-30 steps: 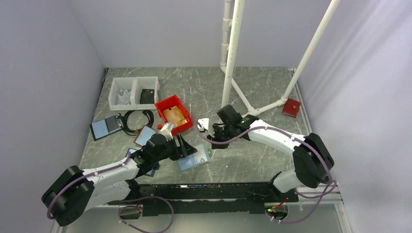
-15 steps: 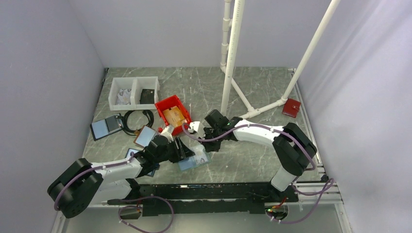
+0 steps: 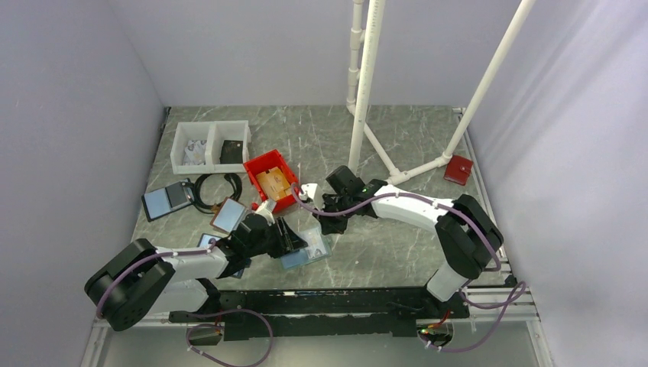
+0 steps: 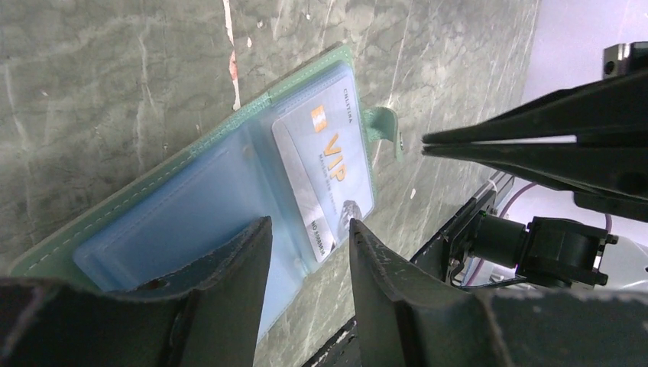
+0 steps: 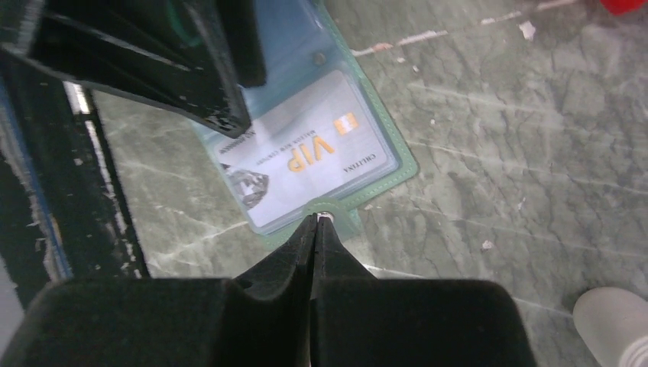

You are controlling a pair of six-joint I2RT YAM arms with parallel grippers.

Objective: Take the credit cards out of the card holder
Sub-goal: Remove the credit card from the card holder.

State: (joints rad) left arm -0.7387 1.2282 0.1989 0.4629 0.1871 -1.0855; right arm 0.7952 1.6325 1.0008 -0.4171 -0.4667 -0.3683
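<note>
The card holder [image 4: 168,222] lies opened flat on the surface [image 5: 497,153], directly under both claws, its clear pockets facing up. Of the credit cards [image 4: 325,176] only one shows: a pale card with orange VIP lettering, tucked inside the panel nearer the right claw [image 5: 317,220]. The panel under the left claw [image 4: 309,229] looks empty, though its blue film makes that hard to confirm.

The left claw is spread open, its two fingers pointing down at the fold and the card's inner end. It looks placed to pin the holder so it will not slide. Whether the fingers actually touch the plastic cannot be told.

The right claw is pinched closed with nothing visible between its fingers. Its tips hang over the small tab [image 4: 382,126] at the holder's outer edge. That suits prising at the pocket's edge or nudging the card, but contact is unclear.

Beyond the left claw stand a red bin [image 3: 273,180], a black cable coil [image 3: 214,191] and a white two-part tray [image 3: 210,144]. A brown-edged folder [image 3: 228,215] lies to its outer side. Beyond the right claw rises a white pipe frame [image 3: 367,76]. The surface is grey-green marbled stone, enclosed by plain pale walls.
</note>
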